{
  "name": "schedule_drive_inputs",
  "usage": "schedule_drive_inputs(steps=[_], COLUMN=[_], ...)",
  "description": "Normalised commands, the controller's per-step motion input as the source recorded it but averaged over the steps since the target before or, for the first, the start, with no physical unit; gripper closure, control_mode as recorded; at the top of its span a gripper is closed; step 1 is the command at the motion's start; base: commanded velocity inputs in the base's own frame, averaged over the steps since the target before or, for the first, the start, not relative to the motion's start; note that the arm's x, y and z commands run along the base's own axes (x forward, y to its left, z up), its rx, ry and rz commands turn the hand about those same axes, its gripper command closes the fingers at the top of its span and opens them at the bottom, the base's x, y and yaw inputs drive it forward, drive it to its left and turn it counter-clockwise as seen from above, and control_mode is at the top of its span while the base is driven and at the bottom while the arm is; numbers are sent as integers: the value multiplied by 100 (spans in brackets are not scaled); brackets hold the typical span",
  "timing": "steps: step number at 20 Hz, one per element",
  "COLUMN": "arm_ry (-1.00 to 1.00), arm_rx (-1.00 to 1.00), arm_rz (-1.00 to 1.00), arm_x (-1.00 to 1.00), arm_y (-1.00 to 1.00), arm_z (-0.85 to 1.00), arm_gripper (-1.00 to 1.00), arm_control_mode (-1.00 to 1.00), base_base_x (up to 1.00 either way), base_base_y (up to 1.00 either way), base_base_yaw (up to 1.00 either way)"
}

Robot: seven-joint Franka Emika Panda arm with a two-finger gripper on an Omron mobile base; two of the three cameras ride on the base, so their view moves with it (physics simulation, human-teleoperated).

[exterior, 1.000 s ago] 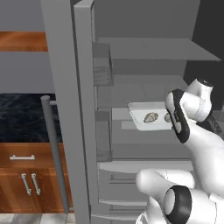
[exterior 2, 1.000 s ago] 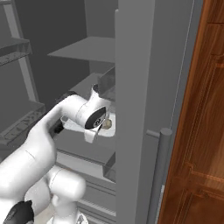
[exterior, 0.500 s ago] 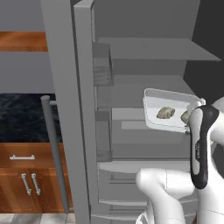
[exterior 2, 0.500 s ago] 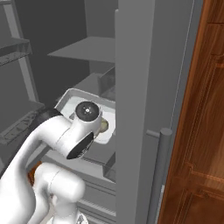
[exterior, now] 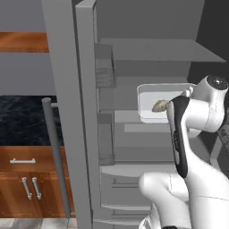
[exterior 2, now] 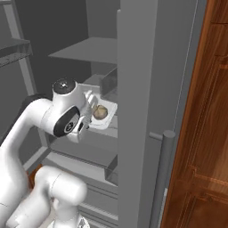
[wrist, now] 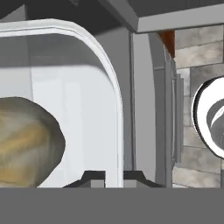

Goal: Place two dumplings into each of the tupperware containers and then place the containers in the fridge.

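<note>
My gripper [wrist: 114, 176] is closed on the rim of the container [wrist: 83, 87], a dumpling [wrist: 26, 140] lying just beside my fingertips.

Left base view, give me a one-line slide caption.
Robot arm holds a tupperware container with a dumpling inside the open fridge.

Tupperware container [exterior: 147, 96]: pale grey-white, slightly translucent. Dumpling [exterior: 159, 106]: beige-tan, darker brown mottling. Fridge [exterior: 85, 116]: flat grey metallic, grey shelves, grey bar handle [exterior: 56, 156]. Cabinets [exterior: 27, 183]: reddish-brown wood grain, silver pulls. Backsplash [exterior: 22, 120]: black, pale speckled marbling. Gripper [wrist: 114, 177] fingertips: dark grey.
</note>
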Motion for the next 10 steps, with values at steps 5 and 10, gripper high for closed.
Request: schedule_drive_inputs(steps=[5, 10], arm_ry=[11, 2], arm_rx=[-4, 7], arm_rz=[-23, -18], arm_x=[88, 71], arm_y=[-18, -57], arm_z=[1, -2], arm_gripper=[100, 100], arm_control_mode=[-100, -100], base_base_x=[0, 0], base_base_y=[0, 0], base_base_yaw=[0, 0])
